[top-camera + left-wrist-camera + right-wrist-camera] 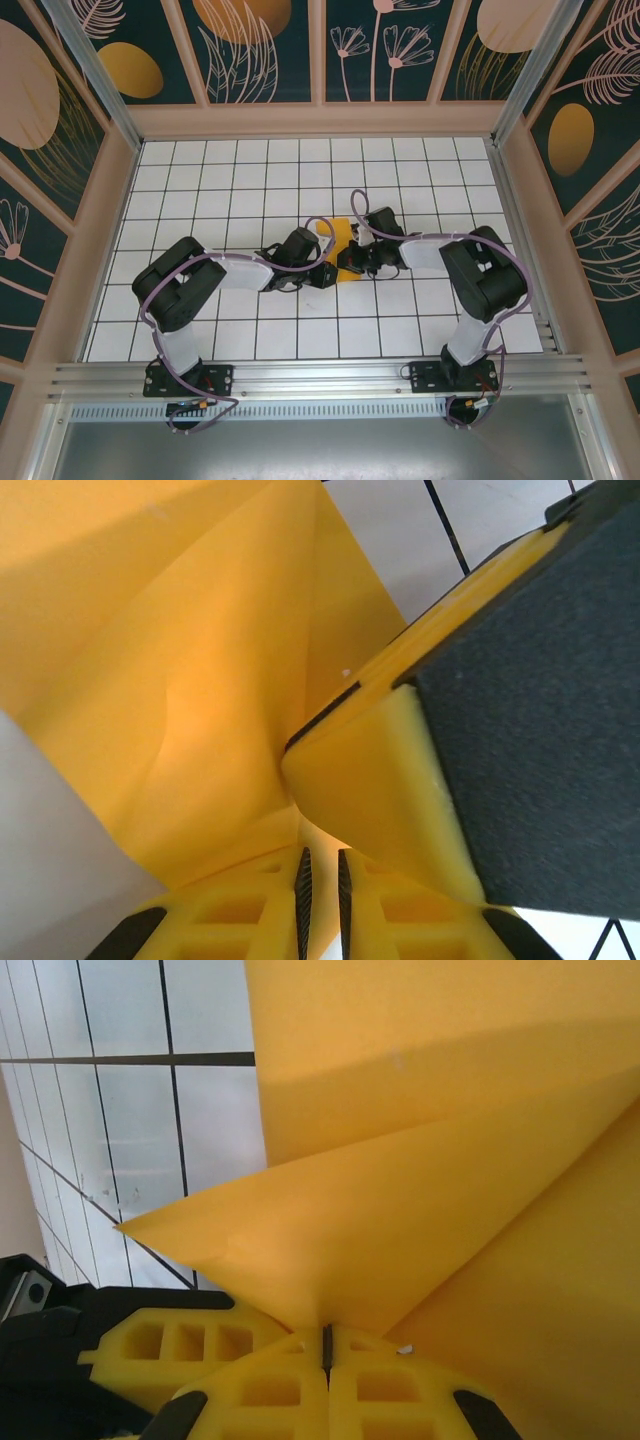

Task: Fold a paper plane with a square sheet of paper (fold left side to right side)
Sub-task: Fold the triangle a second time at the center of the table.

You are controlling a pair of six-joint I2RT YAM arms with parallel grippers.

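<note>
The square sheet of paper (pixel 343 235) is bright orange, partly folded and lifted off the white tiles at the table's middle. My two grippers meet at its near edge. In the right wrist view the paper (pixel 420 1190) rises as a pointed flap, and my right gripper (pixel 326 1338) is shut on its lower fold. In the left wrist view the paper (pixel 200 680) slopes down into my left gripper (pixel 320 858). Its pads stand a narrow slit apart, with the orange sheet running between them. The right gripper's yellow finger (pixel 370 770) presses close above. From above, the left gripper (pixel 322 270) and right gripper (pixel 352 262) almost touch.
The white grid table (pixel 250 180) is boxed in by wooden-framed patterned walls (pixel 90 220). An aluminium rail (pixel 320 375) carries both arm bases at the near edge. The left gripper's yellow finger (pixel 170 1345) sits just left of the right jaws.
</note>
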